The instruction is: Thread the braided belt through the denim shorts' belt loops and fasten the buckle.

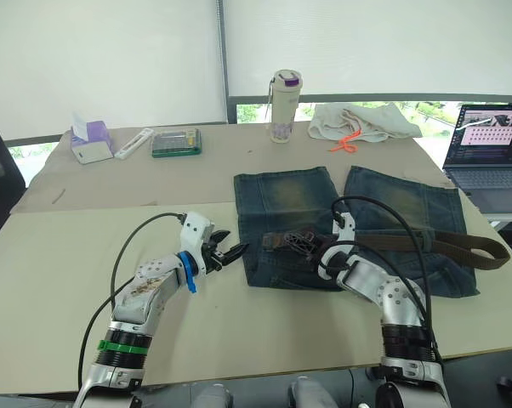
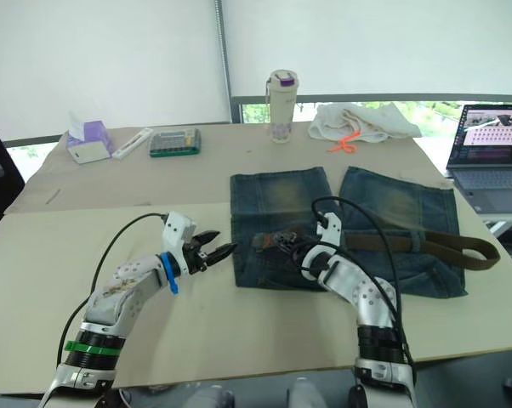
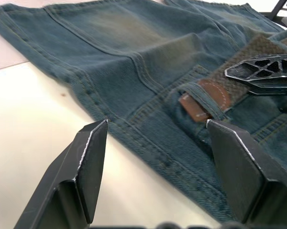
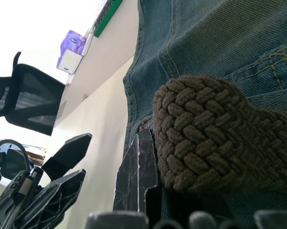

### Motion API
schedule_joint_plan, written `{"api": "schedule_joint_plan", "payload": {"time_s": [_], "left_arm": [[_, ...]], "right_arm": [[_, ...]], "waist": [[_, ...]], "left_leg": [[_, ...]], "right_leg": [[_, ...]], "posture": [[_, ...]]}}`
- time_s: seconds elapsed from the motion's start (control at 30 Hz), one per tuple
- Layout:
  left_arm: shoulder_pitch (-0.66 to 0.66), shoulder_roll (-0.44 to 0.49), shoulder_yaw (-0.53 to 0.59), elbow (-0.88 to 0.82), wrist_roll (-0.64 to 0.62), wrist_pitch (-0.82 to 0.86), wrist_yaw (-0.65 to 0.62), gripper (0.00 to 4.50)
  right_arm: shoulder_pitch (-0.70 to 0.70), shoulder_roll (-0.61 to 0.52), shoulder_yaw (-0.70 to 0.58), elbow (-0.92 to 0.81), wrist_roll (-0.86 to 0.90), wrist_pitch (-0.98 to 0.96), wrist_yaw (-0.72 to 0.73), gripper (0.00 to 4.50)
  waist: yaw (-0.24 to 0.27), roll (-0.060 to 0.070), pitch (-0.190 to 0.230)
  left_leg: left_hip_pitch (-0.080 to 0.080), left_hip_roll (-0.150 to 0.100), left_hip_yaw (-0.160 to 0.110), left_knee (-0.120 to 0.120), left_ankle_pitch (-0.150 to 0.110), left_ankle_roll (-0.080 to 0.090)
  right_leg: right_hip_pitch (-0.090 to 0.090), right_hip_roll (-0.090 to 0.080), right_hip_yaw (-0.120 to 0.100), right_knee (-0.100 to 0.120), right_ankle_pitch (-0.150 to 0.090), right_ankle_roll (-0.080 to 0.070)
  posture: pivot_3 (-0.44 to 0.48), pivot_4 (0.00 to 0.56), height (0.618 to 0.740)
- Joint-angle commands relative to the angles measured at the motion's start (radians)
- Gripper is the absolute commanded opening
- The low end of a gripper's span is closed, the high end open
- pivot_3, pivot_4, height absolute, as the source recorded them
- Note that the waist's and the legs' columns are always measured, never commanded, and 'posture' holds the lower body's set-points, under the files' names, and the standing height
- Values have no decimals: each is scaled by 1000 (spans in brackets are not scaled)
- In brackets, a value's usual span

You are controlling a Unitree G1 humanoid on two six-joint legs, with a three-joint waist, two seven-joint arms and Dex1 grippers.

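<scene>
The denim shorts (image 1: 358, 225) lie flat on the table, waistband toward me. The braided belt (image 1: 426, 242) runs across the waistband and curls into a loop past the shorts' right edge. My right gripper (image 1: 304, 244) is shut on the belt near its left end, and the weave bulges over one of its fingers (image 4: 139, 171). The belt's leather-tipped end (image 3: 204, 99) rests on the waistband. Just off the shorts' left edge, my left gripper (image 1: 232, 253) is open with nothing between its fingers (image 3: 93, 162). I cannot make out the buckle.
Along the far side stand a tissue box (image 1: 90, 140), a green box (image 1: 177, 142), a bottle (image 1: 284, 106) and a crumpled white cloth (image 1: 362, 123). An open laptop (image 1: 490, 144) sits off the table's right side. A black chair (image 4: 29, 102) is at the left.
</scene>
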Motion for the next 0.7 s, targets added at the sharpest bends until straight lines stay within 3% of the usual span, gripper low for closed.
{"api": "schedule_joint_plan", "payload": {"time_s": [0.03, 0.37, 0.6, 0.7], "left_arm": [[8, -1, 11, -20, -9, -11, -10, 3484], [29, -16, 25, -14, -8, -10, 7, 3484], [34, -24, 29, -7, -6, -8, 14, 3484], [36, -25, 32, -4, -8, -7, 16, 3484]], "right_arm": [[-11, 45, 72, 64, -54, 12, 38, 0], [-48, 102, 135, 115, -233, -51, 67, 0], [-81, 246, -124, 147, 29, 103, -40, 0], [-89, 278, -175, 161, 84, 135, -110, 0]], "waist": [[-5, 0, 0], [-20, 0, -2], [-21, 0, -2], [-15, 1, -2]], "left_leg": [[0, 2, 0, 0, 0, 0], [3, 17, 1, 0, -1, 2], [2, 22, 0, -1, -2, 3], [2, 21, 0, -2, -2, 3]], "right_leg": [[0, 3, 0, 0, 1, -1], [-1, 18, 1, 1, 3, -8], [-4, 23, 1, 3, 4, -17], [-4, 22, 1, 3, 4, -18]], "posture": [[0, 150, 740], [0, 150, 740], [0, 150, 740], [0, 150, 740]]}}
